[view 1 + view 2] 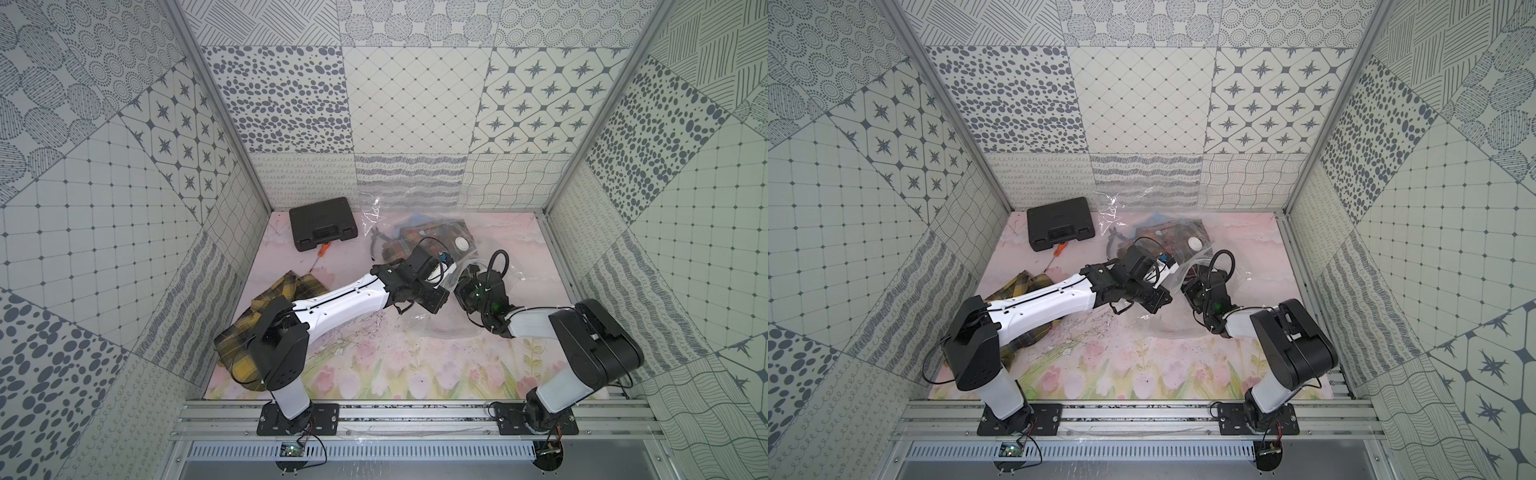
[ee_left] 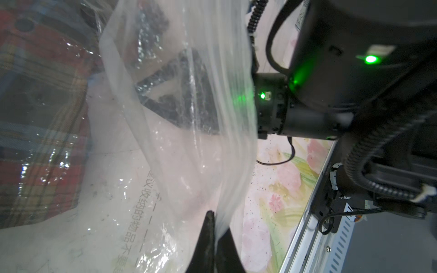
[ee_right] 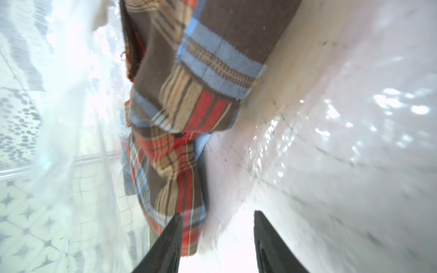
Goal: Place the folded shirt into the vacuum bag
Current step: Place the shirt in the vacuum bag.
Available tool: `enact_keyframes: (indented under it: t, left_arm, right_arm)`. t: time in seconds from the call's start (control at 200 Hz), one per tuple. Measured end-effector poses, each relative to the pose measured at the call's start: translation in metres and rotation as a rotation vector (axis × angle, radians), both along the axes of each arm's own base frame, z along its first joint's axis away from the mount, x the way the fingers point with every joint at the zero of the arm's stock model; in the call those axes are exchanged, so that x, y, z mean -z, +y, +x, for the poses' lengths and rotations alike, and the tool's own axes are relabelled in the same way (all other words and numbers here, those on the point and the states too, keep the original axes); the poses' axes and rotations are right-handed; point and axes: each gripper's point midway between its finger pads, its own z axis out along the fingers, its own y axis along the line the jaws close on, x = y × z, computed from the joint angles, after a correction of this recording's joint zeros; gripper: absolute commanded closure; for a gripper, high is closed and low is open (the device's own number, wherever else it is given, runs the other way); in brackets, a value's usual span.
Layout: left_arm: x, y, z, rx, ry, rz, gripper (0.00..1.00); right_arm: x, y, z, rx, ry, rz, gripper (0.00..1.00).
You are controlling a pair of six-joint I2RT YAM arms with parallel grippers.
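In a top view the shirt (image 1: pixel 432 232) lies inside the bag (image 1: pixel 374 208), fully, I think. Left wrist: my left claw (image 2: pixel 214 236) pinches the bag's film. Right wrist: my right claw (image 3: pixel 217 214) stands parted, empty, beside the shirt; only backing out remains.

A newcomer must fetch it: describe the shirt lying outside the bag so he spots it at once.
Find the left arm, reaching across the floral table. Under its shoulder end lies a rumpled plaid shirt. It is yellow and black and uncovered; the red-brown shirt sits inside the clear vacuum bag.
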Motion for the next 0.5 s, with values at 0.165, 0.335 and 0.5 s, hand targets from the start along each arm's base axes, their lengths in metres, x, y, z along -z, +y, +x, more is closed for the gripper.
enact_keyframes:
  t: [0.165,0.335,0.5]
  left_arm:
    - [-0.006,0.001,0.012,-0.021,-0.017,0.004,1.00]
    - [0.001,0.003,0.022,-0.039,-0.013,0.020,1.00]
    - [0.012,0.003,0.024,-0.040,0.002,0.036,0.99]
  right_arm:
    - [-0.017,-0.004,-0.029,-0.082,-0.001,-0.065,0.49]
    - [-0.038,-0.014,-0.060,-0.160,-0.013,-0.164,0.49]
    - [-0.075,-0.026,-0.080,-0.201,-0.048,-0.244,0.49]
